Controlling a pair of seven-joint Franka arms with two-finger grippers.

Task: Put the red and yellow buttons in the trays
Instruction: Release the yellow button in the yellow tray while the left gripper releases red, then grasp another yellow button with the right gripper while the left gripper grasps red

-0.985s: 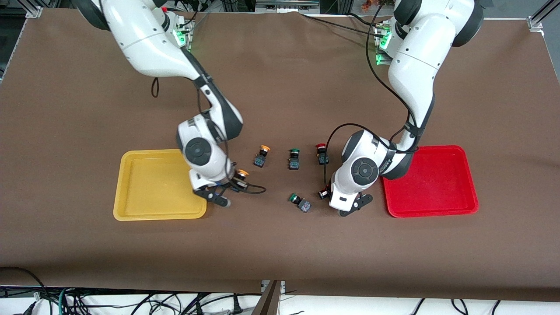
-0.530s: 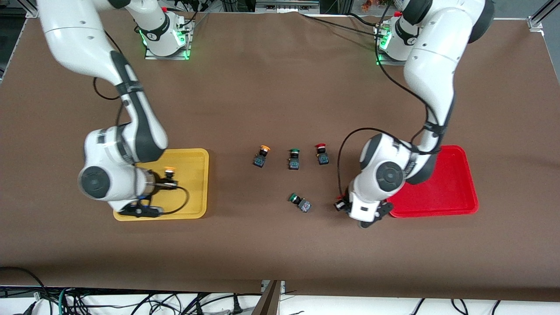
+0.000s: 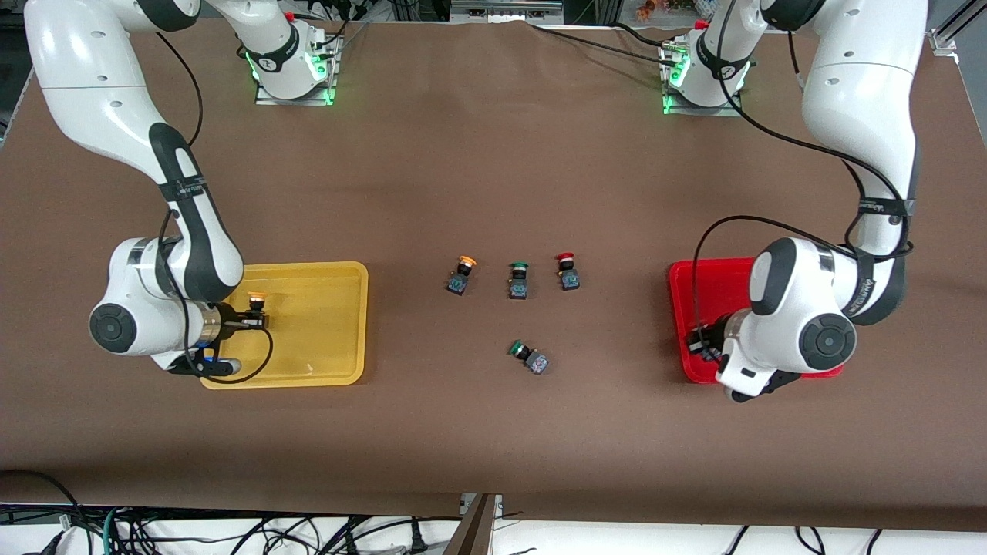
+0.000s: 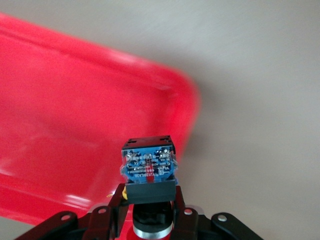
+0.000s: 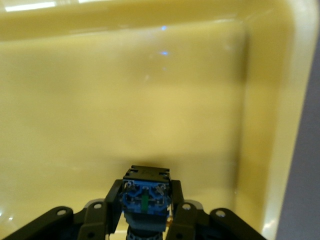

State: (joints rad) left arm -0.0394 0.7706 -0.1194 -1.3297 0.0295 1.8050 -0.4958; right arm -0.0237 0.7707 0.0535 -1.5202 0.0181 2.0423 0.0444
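Note:
My right gripper [image 3: 248,317] is shut on a yellow button [image 3: 255,301] and holds it over the yellow tray [image 3: 324,339]. In the right wrist view the button's blue underside [image 5: 145,194] sits between the fingers [image 5: 113,200] above the tray floor [image 5: 150,100]. My left gripper [image 3: 703,344] is shut on a red button [image 3: 697,339] over the red tray [image 3: 705,285], at its corner nearest the table's middle. The left wrist view shows that button [image 4: 149,167] over the tray's rim [image 4: 75,125]. A second yellow button [image 3: 461,276] and a second red button [image 3: 568,272] stand mid-table.
Two green buttons are on the table: one [image 3: 518,280] stands between the loose yellow and red buttons, the other [image 3: 529,357] lies tipped over, nearer the front camera. Both arm bases [image 3: 293,62] stand along the table's back edge.
Both arms swung outward with their buttons. The right gripper moved deeper over the yellow tray. The left gripper moved from the bare table to over the red tray's corner.

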